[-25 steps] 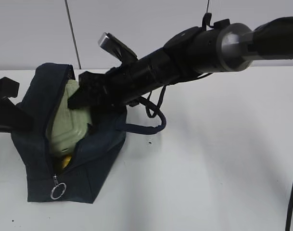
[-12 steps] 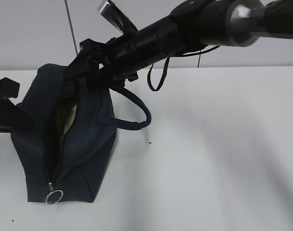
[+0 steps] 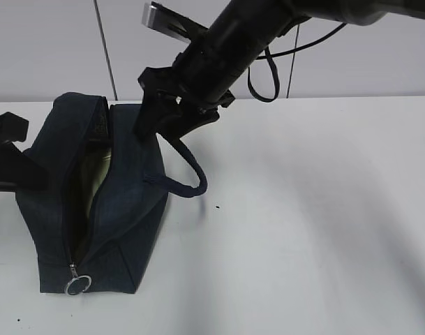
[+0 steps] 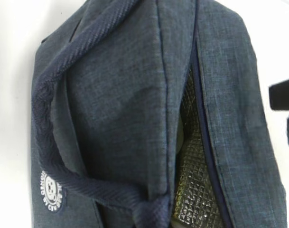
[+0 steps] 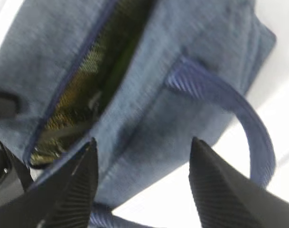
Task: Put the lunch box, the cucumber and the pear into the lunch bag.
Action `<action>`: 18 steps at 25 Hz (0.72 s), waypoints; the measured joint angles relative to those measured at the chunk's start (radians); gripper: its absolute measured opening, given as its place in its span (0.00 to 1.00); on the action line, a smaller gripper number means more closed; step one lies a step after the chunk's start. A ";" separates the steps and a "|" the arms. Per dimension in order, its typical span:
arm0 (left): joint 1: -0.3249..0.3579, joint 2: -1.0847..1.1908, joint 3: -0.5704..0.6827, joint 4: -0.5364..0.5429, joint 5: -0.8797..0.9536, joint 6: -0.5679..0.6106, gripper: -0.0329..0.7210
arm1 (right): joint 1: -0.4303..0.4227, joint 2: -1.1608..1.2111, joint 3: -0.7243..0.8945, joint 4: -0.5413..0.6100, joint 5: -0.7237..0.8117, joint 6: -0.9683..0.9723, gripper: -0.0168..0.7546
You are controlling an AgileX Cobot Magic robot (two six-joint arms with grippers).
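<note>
The dark navy lunch bag (image 3: 125, 209) lies on the white table with its zipper slit only narrowly open. A pale green sliver of the lunch box (image 3: 95, 176) shows through the slit, against the silver lining (image 4: 194, 190). The cucumber and the pear are hidden. My right gripper (image 3: 167, 129) hangs open just above the bag's far right edge, with nothing between its fingertips (image 5: 142, 142). My left gripper (image 3: 4, 157) sits against the bag's left side. Its jaws are out of the left wrist view, where the bag's handle (image 4: 149, 211) runs down to the bottom edge.
The bag's right loop handle (image 3: 188, 171) sticks out above the table (image 3: 317, 230). The metal ring pull (image 3: 78, 284) rests at the bag's near end. A cable loop (image 3: 264, 77) hangs from the right arm. White table stretches right of the bag.
My right gripper has lifted out of the bag's mouth and now stands higher, by its far edge. The opening has narrowed, covering most of the lunch box and the yellow bit below it.
</note>
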 joint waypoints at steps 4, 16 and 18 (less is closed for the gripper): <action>0.000 0.000 0.000 0.000 -0.001 0.000 0.02 | 0.011 0.000 -0.001 -0.024 0.029 0.022 0.57; 0.000 0.000 0.000 0.000 -0.004 0.000 0.02 | 0.047 0.047 -0.002 0.021 -0.002 0.044 0.35; 0.000 0.000 0.000 0.000 -0.004 0.000 0.02 | 0.047 0.061 -0.002 0.021 -0.002 0.048 0.20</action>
